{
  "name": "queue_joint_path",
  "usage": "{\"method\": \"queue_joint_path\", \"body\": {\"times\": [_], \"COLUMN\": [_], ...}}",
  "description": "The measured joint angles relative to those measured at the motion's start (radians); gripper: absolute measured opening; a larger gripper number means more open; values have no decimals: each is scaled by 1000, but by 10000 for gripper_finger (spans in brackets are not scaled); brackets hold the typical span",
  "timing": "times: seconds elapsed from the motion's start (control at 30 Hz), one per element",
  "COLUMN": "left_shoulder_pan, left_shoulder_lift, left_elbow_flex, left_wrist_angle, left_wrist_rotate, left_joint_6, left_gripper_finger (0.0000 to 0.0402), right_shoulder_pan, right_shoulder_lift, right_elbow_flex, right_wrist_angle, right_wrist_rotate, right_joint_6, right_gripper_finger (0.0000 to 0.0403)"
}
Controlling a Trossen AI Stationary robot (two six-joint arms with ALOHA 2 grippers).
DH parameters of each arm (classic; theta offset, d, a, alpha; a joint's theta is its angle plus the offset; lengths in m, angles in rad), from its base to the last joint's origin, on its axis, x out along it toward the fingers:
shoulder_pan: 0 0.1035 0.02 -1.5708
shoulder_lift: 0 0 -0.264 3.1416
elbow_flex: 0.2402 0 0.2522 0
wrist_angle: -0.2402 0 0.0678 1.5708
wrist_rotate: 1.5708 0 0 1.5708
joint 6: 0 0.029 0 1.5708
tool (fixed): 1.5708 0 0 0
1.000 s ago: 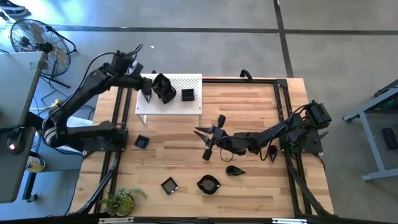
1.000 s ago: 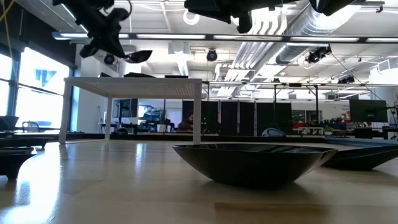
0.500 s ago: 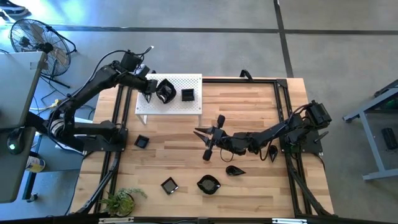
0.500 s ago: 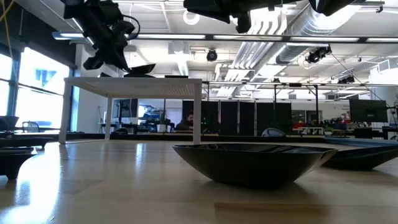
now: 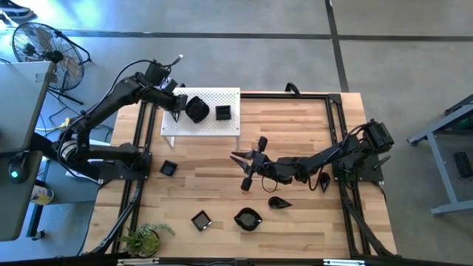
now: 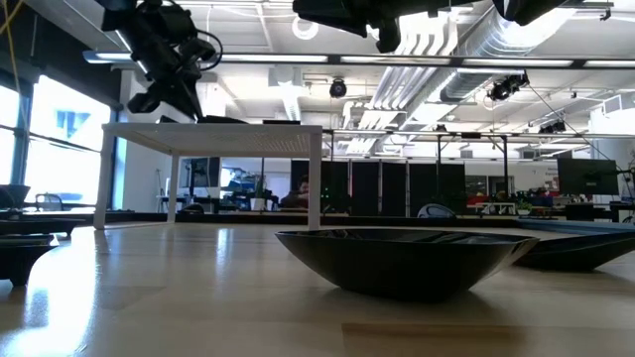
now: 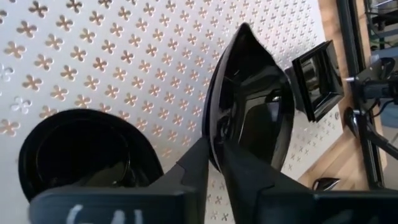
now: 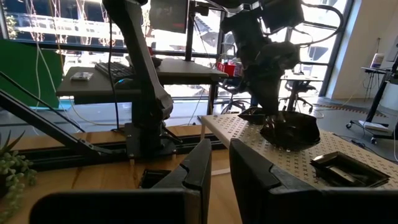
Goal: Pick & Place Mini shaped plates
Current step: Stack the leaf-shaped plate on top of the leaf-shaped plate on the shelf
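Observation:
A white perforated board on legs stands at the table's far left. On it lie a black teardrop plate, a round plate and a square plate. My left gripper slants down over the board's left part, narrowly open. Its fingers stand on either side of the round plate's near rim. The round plate rests by its underside on the board. My right gripper waits level above the table's middle, slightly open with nothing between its fingers. My left gripper has the round plate's rim between its two fingers, coming slanting down from the table's left side. Whether the fingers touch the rim, I cannot tell. The plate's underside lies on the board.
Loose black plates lie on the wooden table: a square one at the left, a square one and a wavy one near the front edge, and a teardrop one. A potted plant stands at the front left corner.
My left gripper has come down toward the board with the round plate and tipped further downward, then kept still. The plate, held tilted above the board before, has sunk and now lies low on it beside the teardrop plate.

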Motion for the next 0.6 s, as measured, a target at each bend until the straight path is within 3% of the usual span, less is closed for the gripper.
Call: {"method": "queue_joint_path", "body": {"times": [0.17, 0.4, 0.6], "left_shoulder_pan": [0, 0, 0], "left_shoulder_lift": [0, -2, -1], "left_elbow_flex": [0, 57, 63], "left_wrist_angle": [-3, -56, -63], "left_wrist_rotate": [1, -16, -33], "left_joint_6": [3, 100, 183], "left_gripper_finger": [69, 71, 36], "right_shoulder_pan": [0, 0, 0], "right_shoulder_lift": [0, 0, 0], "right_elbow_flex": [0, 0, 0], "right_wrist_angle": [0, 0, 0], "right_wrist_rotate": [0, 0, -9], "right_joint_6": [0, 0, 0], "right_gripper_finger": [46, 43, 24]}}
